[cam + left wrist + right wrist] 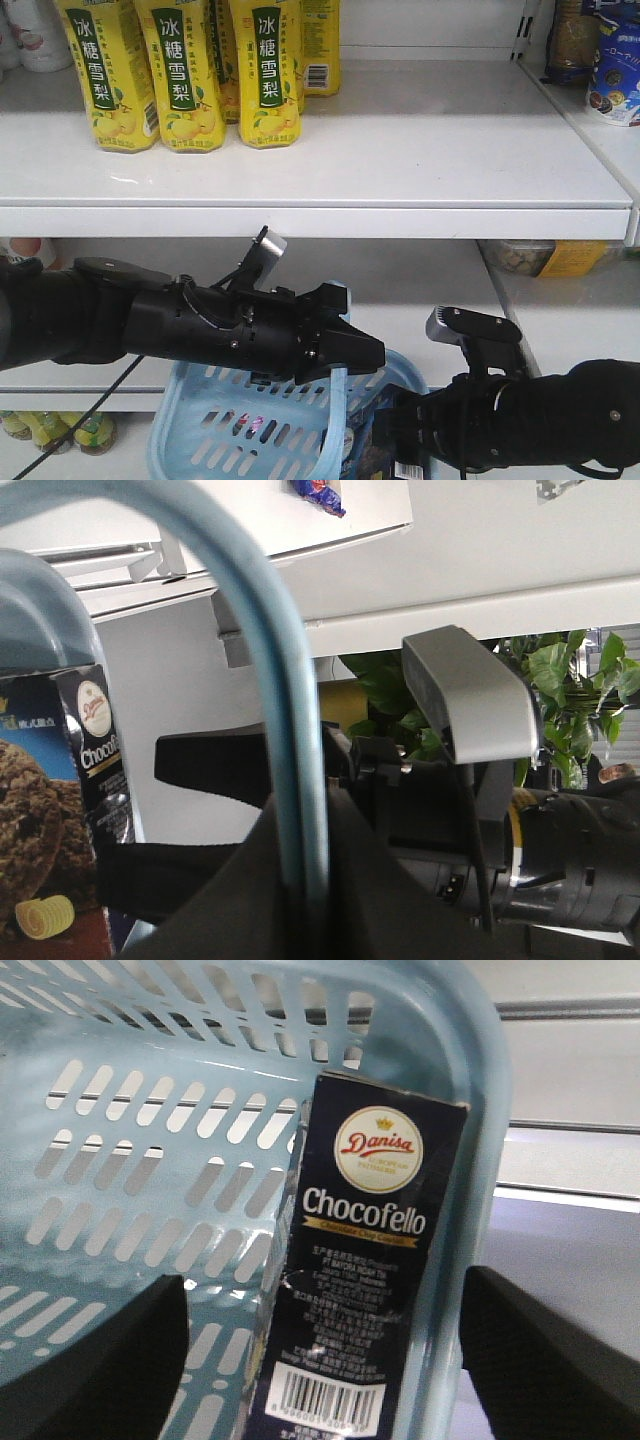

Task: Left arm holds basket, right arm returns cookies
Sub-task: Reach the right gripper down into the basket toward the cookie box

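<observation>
Cookies [362, 1260] are what I have to put back. The box stands on end inside the basket, in the corner nearest my right arm [560, 410].

Starting on the left, my left claw [352, 352] is closed on the handle [338, 405]. The basket [215, 435] hangs from it below the upper shelf. The left wrist view shows the handle running down into the claw, so I judge that hold firm.

Moving right, the box rests against the basket's end wall, logo above barcode. My right claw [322, 1290] is spread wide astride the box, with a gap on both sides, and it holds nothing. I read this as the reach-in step, before the grasp.

Next I need to ease the claw a touch deeper and close on the box's broad faces. Then I lift straight up so it clears the rim and handle, and carry it to the bare stretch of shelf right of the bottles [180, 70].
</observation>
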You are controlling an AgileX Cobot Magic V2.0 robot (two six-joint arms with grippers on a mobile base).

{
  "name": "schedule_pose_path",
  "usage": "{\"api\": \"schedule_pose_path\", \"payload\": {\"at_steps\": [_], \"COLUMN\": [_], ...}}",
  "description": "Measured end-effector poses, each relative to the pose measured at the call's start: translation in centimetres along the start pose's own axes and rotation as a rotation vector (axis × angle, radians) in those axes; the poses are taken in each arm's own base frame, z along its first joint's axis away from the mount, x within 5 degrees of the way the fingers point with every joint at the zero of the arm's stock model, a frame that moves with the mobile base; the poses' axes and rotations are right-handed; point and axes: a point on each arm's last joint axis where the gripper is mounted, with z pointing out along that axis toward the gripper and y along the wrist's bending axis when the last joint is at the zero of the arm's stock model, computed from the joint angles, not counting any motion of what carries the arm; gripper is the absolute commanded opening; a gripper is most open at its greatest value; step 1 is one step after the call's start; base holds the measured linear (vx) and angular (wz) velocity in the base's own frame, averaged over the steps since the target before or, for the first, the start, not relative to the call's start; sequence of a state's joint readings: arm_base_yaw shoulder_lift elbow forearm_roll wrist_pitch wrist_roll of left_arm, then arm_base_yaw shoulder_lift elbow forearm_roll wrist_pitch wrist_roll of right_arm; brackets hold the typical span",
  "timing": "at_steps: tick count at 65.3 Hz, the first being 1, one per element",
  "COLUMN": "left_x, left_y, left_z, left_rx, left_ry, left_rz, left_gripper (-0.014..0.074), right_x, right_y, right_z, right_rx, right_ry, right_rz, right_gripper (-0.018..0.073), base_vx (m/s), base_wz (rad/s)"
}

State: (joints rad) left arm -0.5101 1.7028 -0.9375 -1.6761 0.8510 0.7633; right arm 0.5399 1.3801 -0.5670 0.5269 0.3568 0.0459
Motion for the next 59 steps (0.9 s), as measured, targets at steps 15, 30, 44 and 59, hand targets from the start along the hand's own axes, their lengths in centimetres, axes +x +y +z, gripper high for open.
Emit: {"api": "schedule_pose_path", "payload": {"at_steps": [15, 30, 44, 59], "left_x": [0.0, 0.0, 0.0, 0.0], "left_y": [0.0, 0.0, 0.0, 0.1], "left_z": [0.0, 0.0, 0.0, 0.0], "left_rx": [0.0, 0.0, -0.003, -0.013], "left_ry": [0.0, 0.0, 0.0, -0.002], "left_rz": [0.0, 0.0, 0.002, 0.007], "left_gripper": [-0.0006, -0.0006, -0.0006, -0.0006], "right_x": [0.1, 0.3, 0.4, -0.7], "right_y": [0.1, 0.1, 0.0, 0.4], "right_z": [0.7, 1.7, 2.9, 4.1], "right_rx": [-0.016, -0.028, -0.032, -0.033], "right_ry": [0.024, 0.06, 0.093, 0.104], "right_rz": [0.015, 0.017, 0.025, 0.007], "right_gripper": [0.0489, 0.0488, 0.0488, 0.0488], "base_vx": [0.0, 0.0, 0.0, 0.0], "base_wz": [0.0, 0.0, 0.0, 0.0]}}
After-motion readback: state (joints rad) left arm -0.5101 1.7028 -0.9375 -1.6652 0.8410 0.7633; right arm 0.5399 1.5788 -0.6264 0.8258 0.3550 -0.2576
